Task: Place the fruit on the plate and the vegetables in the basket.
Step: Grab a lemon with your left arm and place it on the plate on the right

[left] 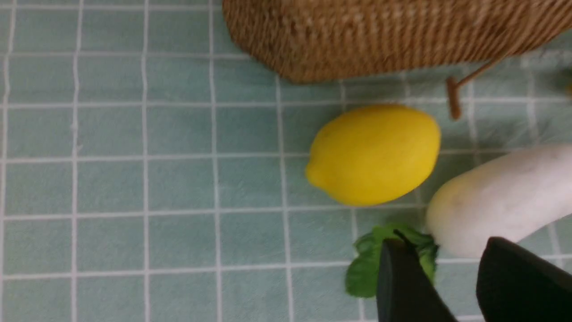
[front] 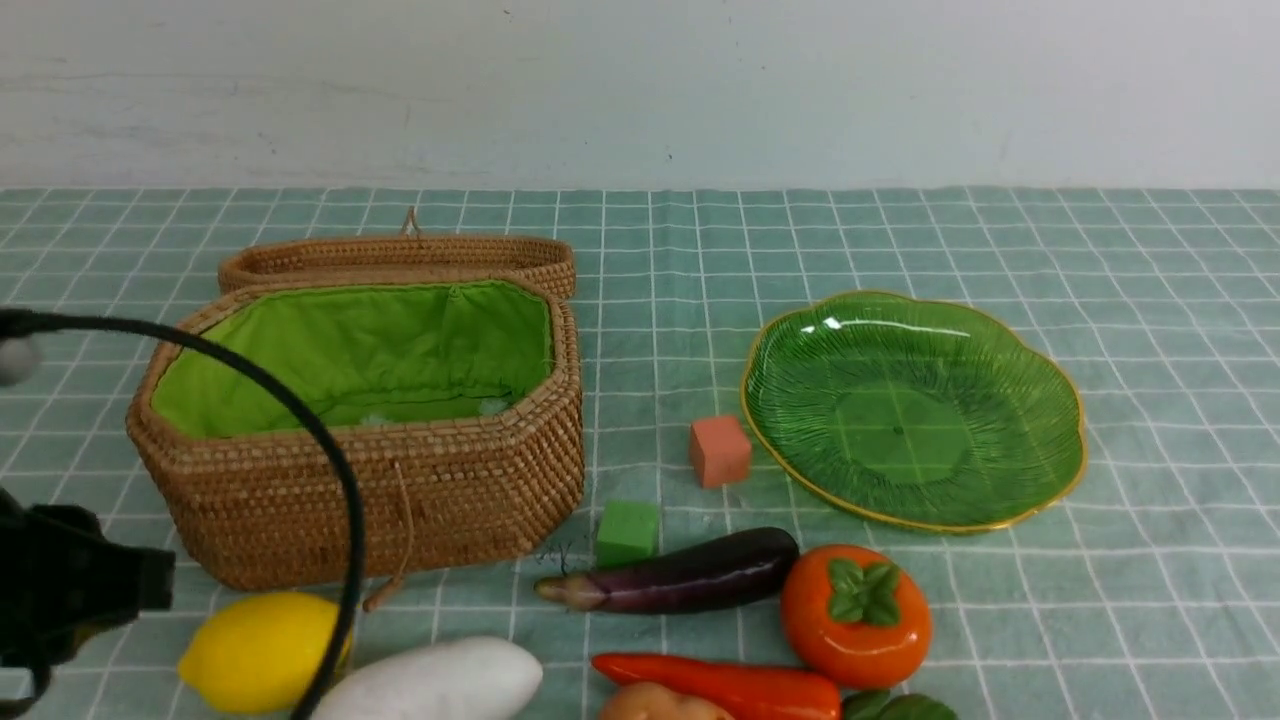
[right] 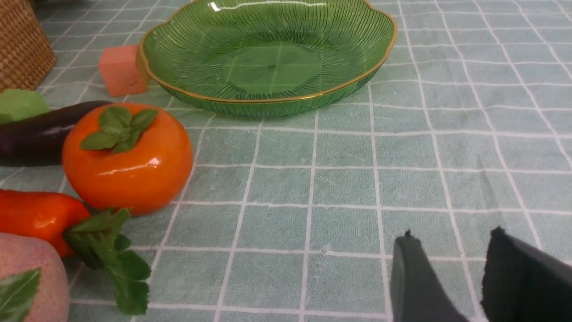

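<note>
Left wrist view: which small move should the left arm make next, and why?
Probably ease the left gripper forward until its open, empty jaws straddle the yellow lemon. It lies just ahead of them, beside the white vegetable, and the basket where it belongs stands just beyond.

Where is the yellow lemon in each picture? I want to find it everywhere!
Front view: the lemon is low on the left, in front of the basket.
Left wrist view: the lemon is near the middle, between the basket wall and the white vegetable.
Right wrist view: not in it.
Shared landmark: the basket; its corner shows in the right wrist view too.
</note>
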